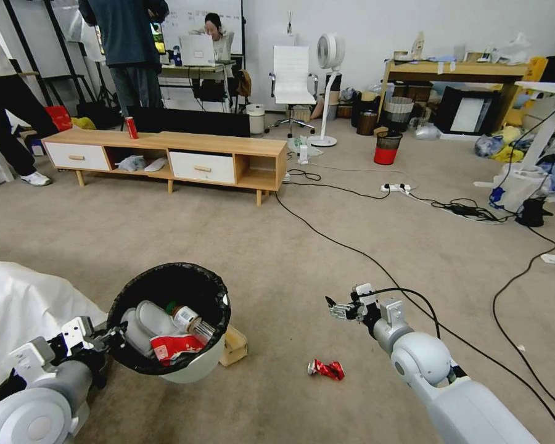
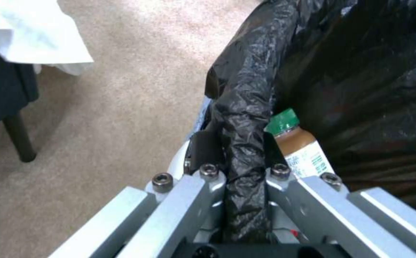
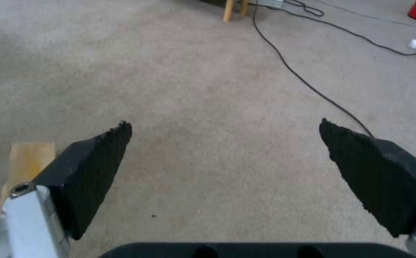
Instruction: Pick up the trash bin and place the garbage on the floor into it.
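The trash bin is held off the floor at the lower left, tilted, its bag-covered rim clamped between the fingers of the left gripper; a green-capped bottle and other litter are seen inside. The right gripper is spread wide, empty, above bare carpet, with a crushed red wrapper lying near it.

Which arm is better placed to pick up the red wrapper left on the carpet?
Right. The right gripper is open and empty, hanging well above the carpet, off to the side of the red wrapper. The left gripper is shut on the bin rim, holding it off the floor.
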Available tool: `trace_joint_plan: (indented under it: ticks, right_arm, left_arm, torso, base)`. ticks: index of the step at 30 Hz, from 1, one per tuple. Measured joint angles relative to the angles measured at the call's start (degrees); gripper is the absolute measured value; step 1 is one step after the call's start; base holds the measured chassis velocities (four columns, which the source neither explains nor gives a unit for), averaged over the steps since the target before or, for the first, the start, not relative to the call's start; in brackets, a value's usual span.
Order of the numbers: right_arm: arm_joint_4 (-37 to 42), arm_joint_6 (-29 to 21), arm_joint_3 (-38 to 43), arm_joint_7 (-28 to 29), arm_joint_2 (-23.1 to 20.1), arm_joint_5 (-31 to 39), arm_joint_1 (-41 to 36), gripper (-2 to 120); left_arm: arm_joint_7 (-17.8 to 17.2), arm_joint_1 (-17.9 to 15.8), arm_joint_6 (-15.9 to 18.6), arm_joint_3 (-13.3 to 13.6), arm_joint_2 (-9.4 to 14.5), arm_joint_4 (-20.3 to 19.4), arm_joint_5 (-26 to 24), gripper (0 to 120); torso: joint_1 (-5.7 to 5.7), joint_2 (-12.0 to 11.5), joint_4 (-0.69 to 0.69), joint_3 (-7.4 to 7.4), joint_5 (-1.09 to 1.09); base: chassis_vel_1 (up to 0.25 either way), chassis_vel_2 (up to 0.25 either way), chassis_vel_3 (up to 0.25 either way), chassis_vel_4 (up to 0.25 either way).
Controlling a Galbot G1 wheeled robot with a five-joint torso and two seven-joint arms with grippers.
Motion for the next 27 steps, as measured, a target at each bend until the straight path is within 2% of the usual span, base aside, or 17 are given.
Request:
trace_joint_plan:
  ticks: [13, 16, 17, 19, 20, 21, 22, 23, 24, 25, 26, 27]
  right_arm:
    - [-0.4, 1.9, 0.0, -0.5, -0.3, -1.7, -0.4, 100]
    - [0.5, 0.2, 0.5, -1.6, -0.8, -2.7, -1.1, 100]
    - [1.7, -2.4, 1.4, -3.3, -1.3, -3.4, -1.6, 100]
    - [2.1, -3.7, 1.7, -4.0, -1.4, -3.8, -1.8, 100]
    - [4.2, -9.4, 3.7, -8.3, -2.2, -6.2, -2.6, 100]
    - [4.2, -9.4, 3.7, -8.3, -2.2, -6.2, -2.6, 100]
    - [4.8, -11.1, 4.5, -10.9, -2.3, -7.8, -2.8, 100]
    - [5.7, -13.8, 6.1, -16.0, -2.7, -11.1, -3.4, 100]
    - [6.2, -14.9, 7.3, -21.3, -3.0, -14.2, -3.9, 100]
    - [6.2, -14.9, 7.3, -21.3, -3.0, -14.2, -3.9, 100]
    - [6.3, -14.6, 8.6, -28.7, -3.2, -18.0, -4.4, 100]
    - [6.3, -14.6, 8.6, -28.7, -3.2, -18.0, -4.4, 100]
  left_arm:
    - [0.3, 0.1, 0.0, 0.0, 0.0, 0.1, 0.3, 3]
    - [0.3, 0.2, 0.0, 0.0, -0.1, 0.1, 0.4, 3]
    - [0.3, 0.2, 0.0, 0.0, -0.1, 0.1, 0.4, 3]
    - [0.3, 0.2, 0.0, 0.0, -0.1, 0.1, 0.4, 3]
    - [0.3, 0.2, 0.0, 0.0, -0.1, 0.1, 0.5, 3]
    - [0.3, 0.2, 0.0, 0.0, -0.1, 0.1, 0.5, 3]
    - [0.3, 0.1, 0.0, 0.0, -0.1, 0.1, 0.5, 3]
    - [0.3, 0.1, 0.0, 0.1, -0.1, 0.2, 0.6, 3]
    - [0.4, 0.1, 0.0, 0.2, -0.2, 0.3, 0.8, 3]
    - [0.4, 0.1, 0.0, 0.2, -0.2, 0.3, 0.8, 3]
    - [0.5, 0.0, 0.0, 0.3, -0.2, 0.4, 0.8, 3]
    - [0.5, 0.0, 0.0, 0.3, -0.2, 0.4, 0.8, 3]
  torso:
    - [-0.01, 0.0, 0.00, -0.03, 0.01]
    - [-0.02, 0.0, 0.00, -0.03, 0.02]
    - [-0.02, 0.0, 0.00, -0.03, 0.00]
    - [-0.02, 0.0, 0.00, -0.03, 0.00]
    - [-0.02, 0.0, -0.01, -0.03, 0.02]
    - [-0.02, 0.0, -0.01, -0.03, 0.02]
    - [-0.01, 0.0, -0.01, -0.03, 0.02]
    - [-0.02, 0.0, -0.01, -0.03, 0.00]
    - [-0.01, 0.0, -0.01, -0.03, 0.00]
    - [-0.01, 0.0, -0.01, -0.03, 0.00]
    - [-0.01, 0.0, -0.01, -0.03, 0.01]
    - [-0.01, 0.0, -0.01, -0.03, 0.01]
  base:
    - [-0.037, 0.033, 0.032, -0.034]
    - [0.000, 0.000, 0.000, 0.000]
    - [0.000, 0.000, 0.000, 0.000]
    - [0.000, 0.000, 0.000, 0.000]
    - [0.000, 0.000, 0.000, 0.000]
    - [0.000, 0.000, 0.000, 0.000]
    - [0.000, 0.000, 0.000, 0.000]
    - [0.000, 0.000, 0.000, 0.000]
    - [0.000, 0.000, 0.000, 0.000]
    - [0.000, 0.000, 0.000, 0.000]
    - [0.000, 0.000, 0.000, 0.000]
    - [0.000, 0.000, 0.000, 0.000]
